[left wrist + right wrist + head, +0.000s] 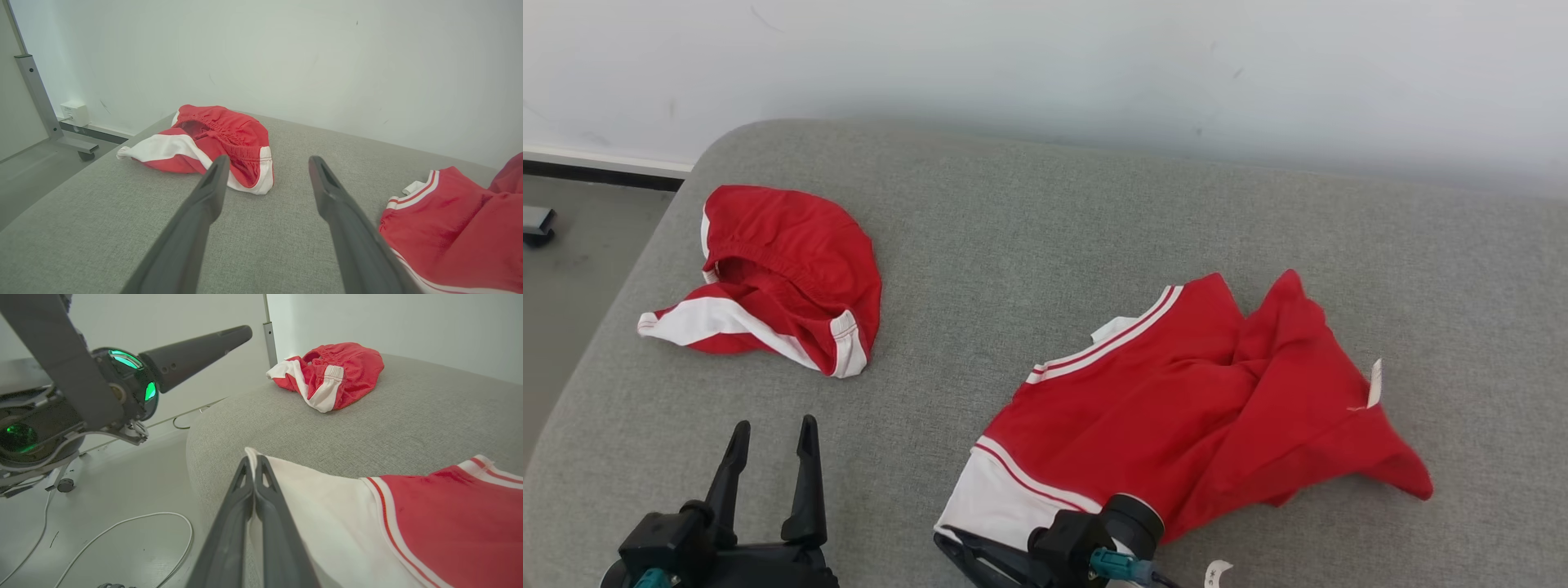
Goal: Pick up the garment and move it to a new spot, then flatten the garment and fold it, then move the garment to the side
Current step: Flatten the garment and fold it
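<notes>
The robot's right gripper [254, 461] is clamped on the white corner of a red sports top with white striped trim [1201, 384]. Its two dark fingers are pressed together with the cloth's edge pinched between them, at the near edge of a grey fabric-covered padded table [1013, 245]. The top lies crumpled on the right half of the table, its white hem panel nearest the robot and the red body bunched into folds towards the far right, where a small white label [1374, 382] stands out from its edge. The left gripper [774, 426] hovers over the near left of the table, fingers spread apart with nothing between them, pointing towards a pair of red shorts with white side stripes and an elastic waistband [784, 269]. The shorts sit in a loose heap at the far left of the table, well apart from the top, with bare grey cloth between the two. A plain white wall [1045, 57] runs behind the table. In the right wrist view a white cable [135, 522] loops across the pale floor beside the table's rounded corner. In the left wrist view a grey metal post [36, 94] rises off to the left, with a small white box [74, 113] on the wall near its foot
</notes>
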Controlling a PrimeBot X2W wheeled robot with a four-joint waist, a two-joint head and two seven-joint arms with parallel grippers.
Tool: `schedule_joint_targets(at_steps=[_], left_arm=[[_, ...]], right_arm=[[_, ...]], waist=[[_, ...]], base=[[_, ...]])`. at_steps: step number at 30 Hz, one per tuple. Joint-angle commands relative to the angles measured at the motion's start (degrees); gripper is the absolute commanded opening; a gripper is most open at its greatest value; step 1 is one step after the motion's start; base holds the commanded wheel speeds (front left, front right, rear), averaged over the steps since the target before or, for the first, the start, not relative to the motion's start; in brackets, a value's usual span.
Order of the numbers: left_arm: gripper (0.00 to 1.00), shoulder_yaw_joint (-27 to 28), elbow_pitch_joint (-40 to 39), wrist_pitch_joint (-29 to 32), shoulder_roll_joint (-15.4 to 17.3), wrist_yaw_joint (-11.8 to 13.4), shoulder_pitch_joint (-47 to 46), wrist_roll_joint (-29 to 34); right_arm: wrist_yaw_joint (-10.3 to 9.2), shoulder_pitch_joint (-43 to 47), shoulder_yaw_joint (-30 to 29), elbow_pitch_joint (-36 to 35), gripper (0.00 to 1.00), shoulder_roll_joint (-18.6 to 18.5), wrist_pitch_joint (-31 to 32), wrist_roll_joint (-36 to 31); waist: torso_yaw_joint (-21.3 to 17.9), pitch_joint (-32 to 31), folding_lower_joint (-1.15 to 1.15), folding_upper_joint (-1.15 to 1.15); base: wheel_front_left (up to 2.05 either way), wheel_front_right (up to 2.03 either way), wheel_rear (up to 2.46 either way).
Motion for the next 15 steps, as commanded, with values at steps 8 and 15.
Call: schedule_joint_targets(at_steps=[8,15], left_arm=[[1.0,0.26,0.11,-0.05,0.01,0.29,-0.09,-0.11],[1.0,1.39,-0.17,-0.05,-0.01,0.01,0.45,0.69]], right_arm=[[-0.13,-1.06,-2.76,-0.17,1.0,0.01,-0.22,3.61],[-0.13,-0.38,-16.68,-1.68,1.0,-0.29,-0.23,-1.43]], waist=[[-1.4,-0.24,0.01,0.0],[-4.38,-1.38,0.01,0.0]], base=[[0.0,0.0,0.0],[0.0,0.0,0.0]])
